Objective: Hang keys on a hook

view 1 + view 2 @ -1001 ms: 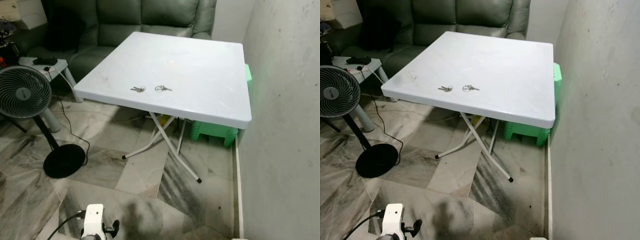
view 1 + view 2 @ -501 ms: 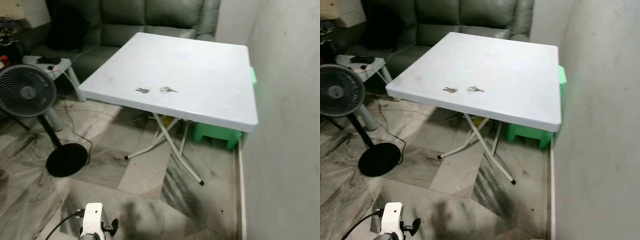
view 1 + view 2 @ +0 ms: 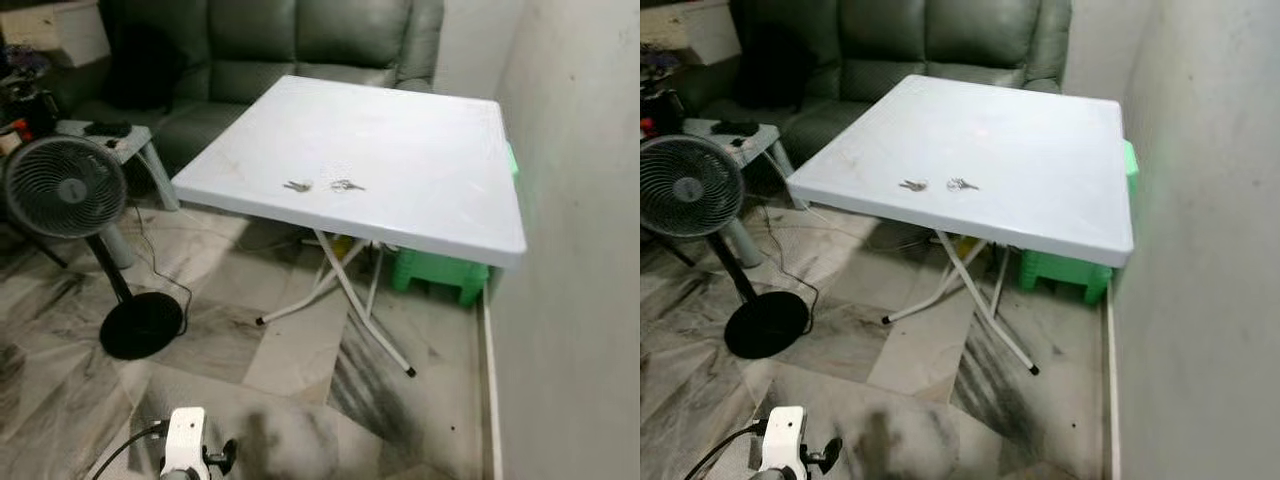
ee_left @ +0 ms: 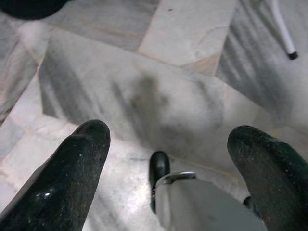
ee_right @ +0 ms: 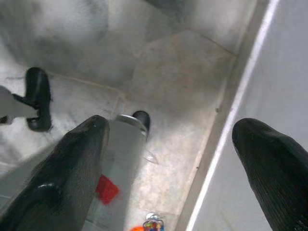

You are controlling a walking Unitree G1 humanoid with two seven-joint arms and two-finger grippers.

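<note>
White folding table (image 3: 420,150) on marble floor (image 3: 290,350), sofa (image 3: 260,45) behind.

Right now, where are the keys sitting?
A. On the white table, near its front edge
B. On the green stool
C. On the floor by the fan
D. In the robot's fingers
A. Two small sets of keys lie side by side on the white table, close to its near edge. Both grippers hang open over the marble floor, holding nothing.
</note>
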